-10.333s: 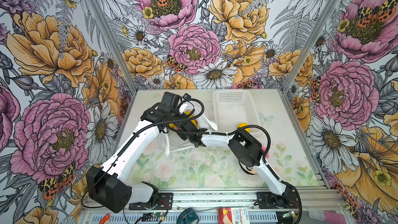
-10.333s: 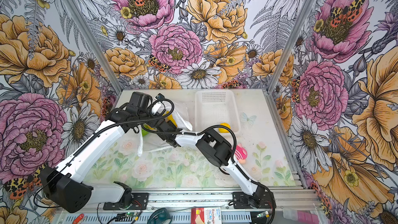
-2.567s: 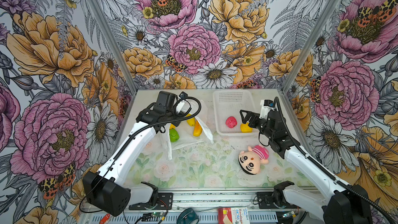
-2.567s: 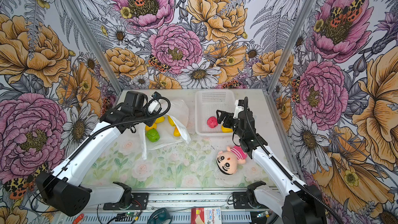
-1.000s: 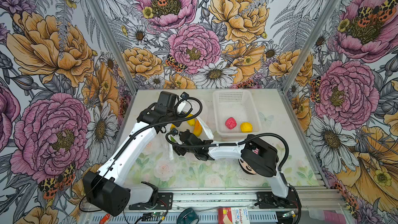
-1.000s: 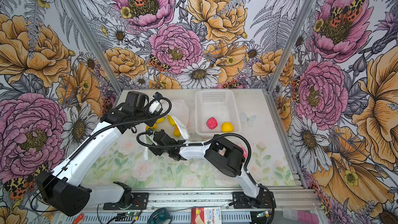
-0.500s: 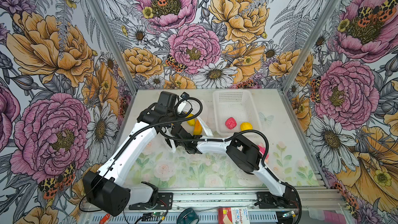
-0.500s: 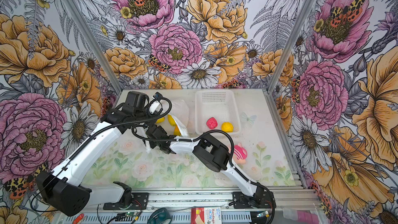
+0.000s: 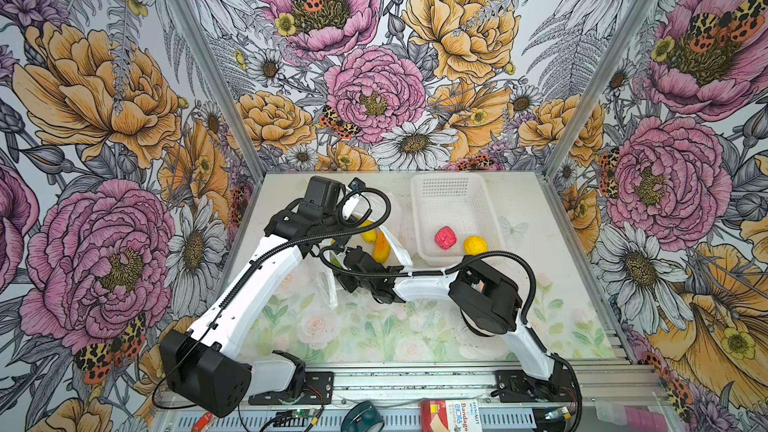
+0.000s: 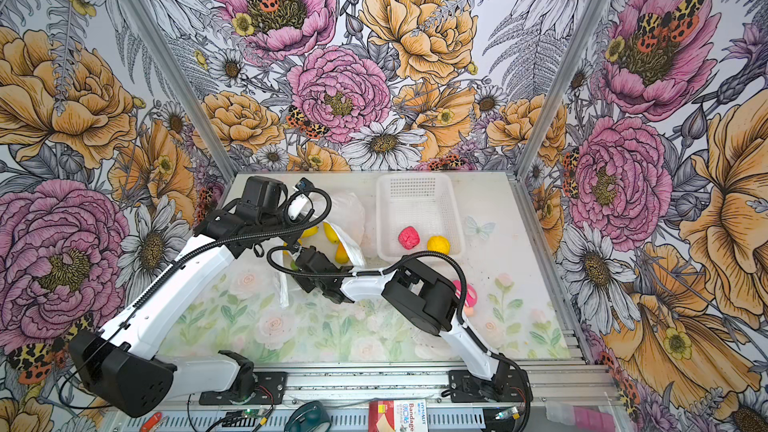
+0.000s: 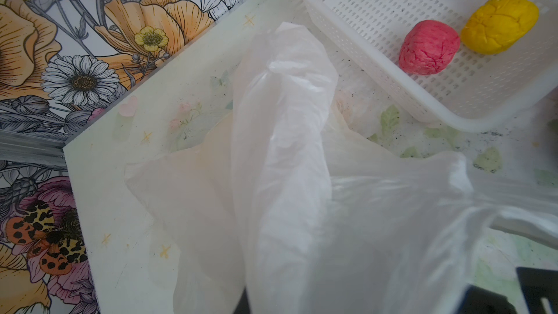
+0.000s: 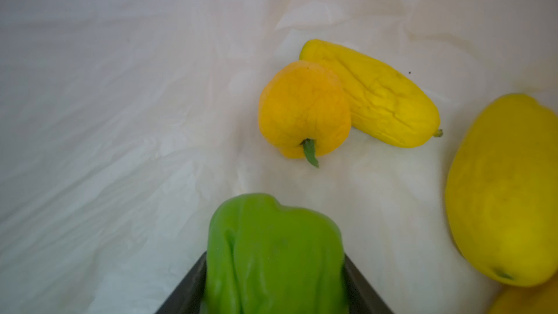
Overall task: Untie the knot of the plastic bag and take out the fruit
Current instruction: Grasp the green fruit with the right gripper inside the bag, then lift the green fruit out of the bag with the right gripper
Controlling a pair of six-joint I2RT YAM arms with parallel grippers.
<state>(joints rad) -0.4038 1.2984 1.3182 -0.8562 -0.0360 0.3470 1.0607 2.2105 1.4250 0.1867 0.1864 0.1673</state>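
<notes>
Left tool (image 10: 301,207) is clamped shut on a fold of the plastic bag (image 11: 280,152), holding the mouth up. The right tool (image 12: 273,294) is inside it, jaws squeezing the green fruit (image 12: 271,246). My worry: that fruit looks squishy, so it could pop loose on the way out. Or the tool snags film and drags the bag across the bench (image 9: 374,326) into the basket (image 9: 453,197). The fruit's long axis runs straight out of the jaws, tip toward the orange fruit (image 12: 303,113).

1. You have a white perforated basket (image 9: 453,197) at one o'clock on the floral table mat (image 9: 353,326).
2. At three o'clock you glimpse a plush doll (image 10: 467,292), mostly hidden.
3. Your red bandage box (image 9: 451,421) sits at six o'clock, off the mat.
</notes>
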